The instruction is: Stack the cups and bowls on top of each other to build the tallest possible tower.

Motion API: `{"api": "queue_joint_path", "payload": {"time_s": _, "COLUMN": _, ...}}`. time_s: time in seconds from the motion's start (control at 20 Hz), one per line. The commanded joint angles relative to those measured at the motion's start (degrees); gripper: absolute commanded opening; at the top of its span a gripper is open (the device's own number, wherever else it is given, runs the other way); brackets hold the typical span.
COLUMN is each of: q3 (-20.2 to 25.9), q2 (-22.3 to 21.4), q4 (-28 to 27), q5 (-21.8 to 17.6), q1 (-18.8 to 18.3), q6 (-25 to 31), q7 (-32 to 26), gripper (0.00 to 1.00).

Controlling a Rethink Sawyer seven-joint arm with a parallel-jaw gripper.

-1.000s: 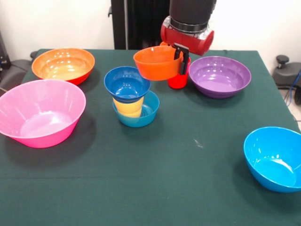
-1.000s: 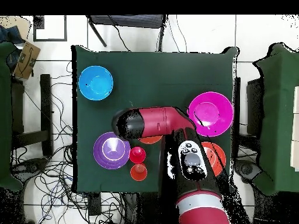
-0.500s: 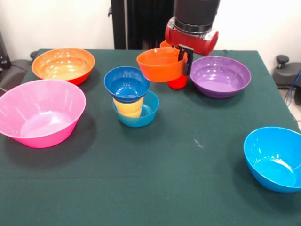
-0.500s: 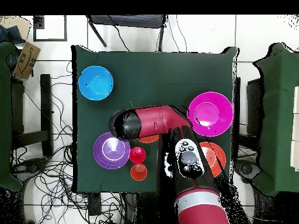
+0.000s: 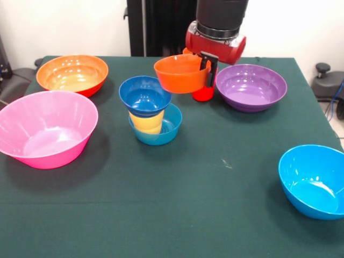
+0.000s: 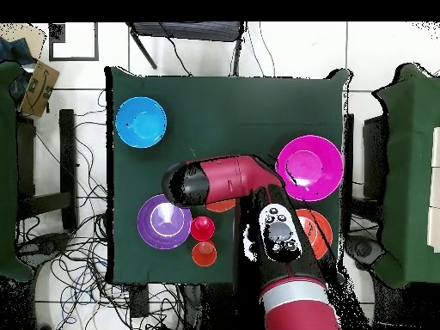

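My gripper (image 5: 206, 71) is shut on the right rim of the small orange bowl (image 5: 180, 74) and holds it in the air, up and to the right of the tower (image 5: 149, 114). The tower is a small blue bowl (image 5: 144, 95) on a yellow cup (image 5: 147, 121), which stands in another small blue bowl (image 5: 167, 129). A red cup (image 5: 203, 95) stands just behind the held bowl. In the overhead view the arm (image 6: 223, 180) hides the tower, and the red cup (image 6: 203, 228) and an orange cup (image 6: 204, 253) stand beside the purple bowl (image 6: 163, 221).
The pink bowl (image 5: 45, 128) and the large orange bowl (image 5: 72, 72) stand on the left. The purple bowl (image 5: 251, 86) is right of the gripper, and the bright blue bowl (image 5: 313, 180) sits near the right edge of the green table (image 5: 177, 204).
The gripper and the orange bowl barely moved. Everything else stayed put.
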Motion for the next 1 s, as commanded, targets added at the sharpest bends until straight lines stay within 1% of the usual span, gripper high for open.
{"api": "queue_joint_path", "payload": {"time_s": 0.05, "q3": 4.4, "q2": 1.7, "q4": -1.6, "q5": -5.4, "q1": -1.4, "q6": 3.5, "q7": -13.4, "gripper": 0.0}}
{"api": "queue_joint_path", "payload": {"time_s": 0.35, "q3": 4.4, "q2": -1.7, "q4": 0.9, "q5": -5.5, "q1": -3.8, "q6": 7.3, "q7": -16.9, "gripper": 0.0}}
{"api": "queue_joint_path", "payload": {"time_s": 0.85, "q3": 3.6, "q2": -0.1, "q4": 0.5, "q5": -8.8, "q1": -3.9, "q6": 6.3, "q7": -15.7, "gripper": 0.0}}
{"api": "queue_joint_path", "payload": {"time_s": 1.0, "q3": 3.7, "q2": 0.5, "q4": 0.0, "q5": -9.4, "q1": -3.8, "q6": 6.8, "q7": -15.2, "gripper": 0.0}}
